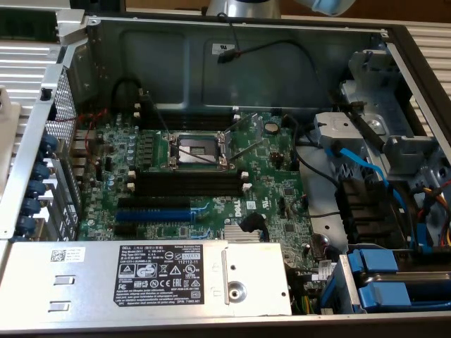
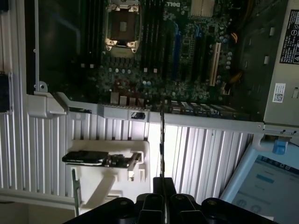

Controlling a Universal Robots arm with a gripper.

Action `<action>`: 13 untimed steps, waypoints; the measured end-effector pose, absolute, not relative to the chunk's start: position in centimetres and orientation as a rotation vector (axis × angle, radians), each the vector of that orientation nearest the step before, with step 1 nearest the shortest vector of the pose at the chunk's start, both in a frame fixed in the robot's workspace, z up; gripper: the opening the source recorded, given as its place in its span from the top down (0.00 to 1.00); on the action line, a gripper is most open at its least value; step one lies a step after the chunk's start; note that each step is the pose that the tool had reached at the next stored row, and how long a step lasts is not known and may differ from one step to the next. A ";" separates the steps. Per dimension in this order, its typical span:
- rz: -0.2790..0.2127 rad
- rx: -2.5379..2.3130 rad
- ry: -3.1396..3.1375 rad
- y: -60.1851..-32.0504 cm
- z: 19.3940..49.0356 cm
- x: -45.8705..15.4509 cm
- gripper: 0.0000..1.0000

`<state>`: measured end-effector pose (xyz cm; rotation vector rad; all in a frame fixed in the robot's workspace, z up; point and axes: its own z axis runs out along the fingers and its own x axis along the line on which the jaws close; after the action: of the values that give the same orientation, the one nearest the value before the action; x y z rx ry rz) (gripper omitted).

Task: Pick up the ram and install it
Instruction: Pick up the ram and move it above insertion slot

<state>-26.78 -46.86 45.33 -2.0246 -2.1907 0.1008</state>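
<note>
"DELL" reads on the black label (image 1: 158, 271) of the grey metal power-supply box (image 1: 254, 282); the rest is fine print, unreadable. Dell logo is also printed on the green motherboard (image 1: 239, 206). Small white barcode sticker (image 1: 68, 255) sits at the box's corner.

The board carries a silver CPU socket (image 1: 199, 149), long black slots with white end clips (image 1: 190, 182) and a blue slot (image 1: 156, 213). Blue cables (image 1: 361, 165) run at the exterior view's right.

Outside the case, a white plastic holder (image 2: 110, 175) sits on the white ribbed worktop (image 2: 205, 154), with a tablet with a pale-blue screen (image 2: 268, 184) nearby.

The black hand (image 2: 163, 181) is clenched on the ram (image 2: 162, 140), a thin dark stick seen edge-on. It sticks out over the worktop, tip near the grey case wall (image 2: 201, 119), not in the slots.
</note>
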 end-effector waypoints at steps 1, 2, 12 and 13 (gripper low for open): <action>0.101 -2.024 -2.191 -46.9 45.3 -26.4 0.88; 0.101 -2.024 -2.191 -46.9 45.4 -26.1 0.88; 0.101 -2.023 -2.192 -47.0 45.5 -22.6 0.88; 0.101 -2.023 -2.192 -47.0 45.5 -22.2 0.88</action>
<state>-22.25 -47.00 45.52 -2.0230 -2.1924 0.1012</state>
